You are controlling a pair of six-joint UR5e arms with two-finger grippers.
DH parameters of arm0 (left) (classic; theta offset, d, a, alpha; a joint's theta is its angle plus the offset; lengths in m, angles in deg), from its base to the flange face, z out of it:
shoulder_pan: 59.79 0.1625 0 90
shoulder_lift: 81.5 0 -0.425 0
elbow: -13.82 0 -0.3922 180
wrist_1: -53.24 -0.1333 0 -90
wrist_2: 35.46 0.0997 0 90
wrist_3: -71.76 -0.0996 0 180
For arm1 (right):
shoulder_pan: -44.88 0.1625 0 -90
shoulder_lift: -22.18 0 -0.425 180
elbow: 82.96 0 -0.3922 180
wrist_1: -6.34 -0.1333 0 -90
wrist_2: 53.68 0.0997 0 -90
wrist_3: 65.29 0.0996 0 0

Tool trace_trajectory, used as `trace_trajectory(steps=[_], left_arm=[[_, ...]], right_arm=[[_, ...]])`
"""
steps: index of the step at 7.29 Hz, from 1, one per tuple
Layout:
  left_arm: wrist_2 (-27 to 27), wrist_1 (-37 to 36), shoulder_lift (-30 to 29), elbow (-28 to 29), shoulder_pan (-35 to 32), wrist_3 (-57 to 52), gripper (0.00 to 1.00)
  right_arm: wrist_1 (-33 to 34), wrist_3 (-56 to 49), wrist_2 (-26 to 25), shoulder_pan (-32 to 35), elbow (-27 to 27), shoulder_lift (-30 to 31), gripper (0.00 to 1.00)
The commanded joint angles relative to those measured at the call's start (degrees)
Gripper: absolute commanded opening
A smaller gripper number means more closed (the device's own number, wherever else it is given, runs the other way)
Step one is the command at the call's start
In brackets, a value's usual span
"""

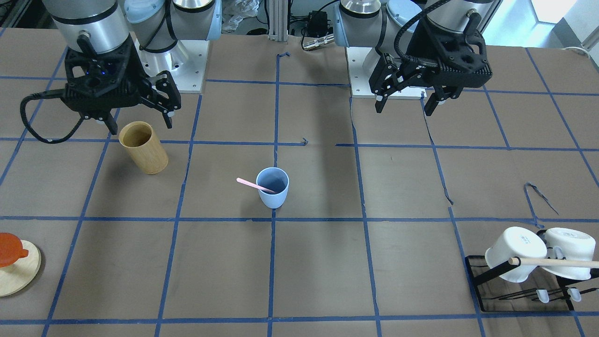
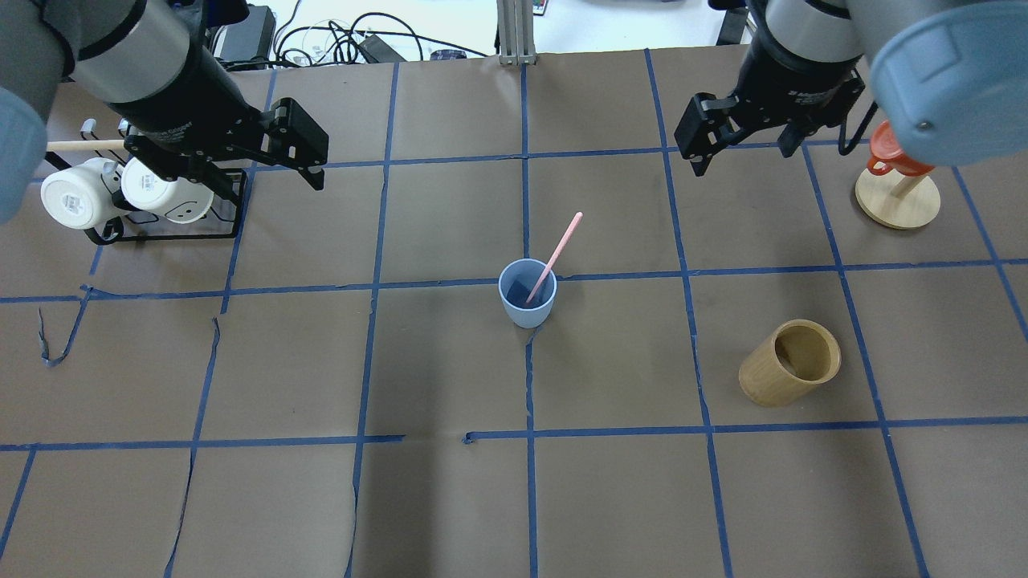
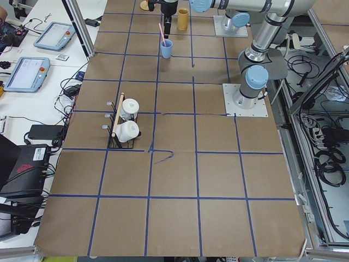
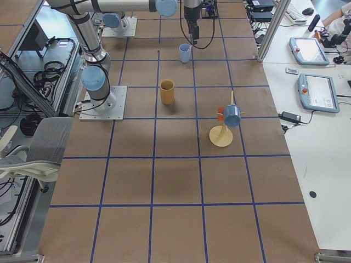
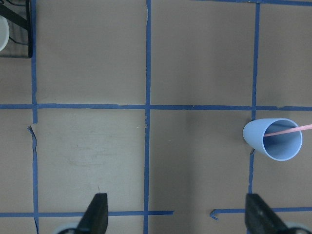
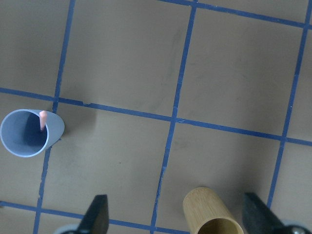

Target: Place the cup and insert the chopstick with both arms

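One camera sits high behind the robot and looks down on the brown paper-covered counter. Another faces the robot from the far edge. Two more look along the counter from its two ends, far away. A camera on each wrist looks straight down, close up. Every view shows the small light blue plastic cup in the middle of the counter.

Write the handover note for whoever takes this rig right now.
Left gripper: open, empty, raised clear of the cup.
Right gripper: open, empty, raised near the bamboo cup, not touching it.
Blue cup: upright at the table's centre, with the pink chopstick leaning inside it.
Done: cup placed, chopstick inserted.
Left: nothing that the views show, judging by the layout.
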Motion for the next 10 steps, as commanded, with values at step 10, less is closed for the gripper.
trace_trajectory(steps=[10], left_arm=[[0.08,0.26,0.49,-0.08,0.3,0.0,1.0]], right_arm=[[-0.89,-1.02,0.43,-0.96,2.5,2.67,0.98]])
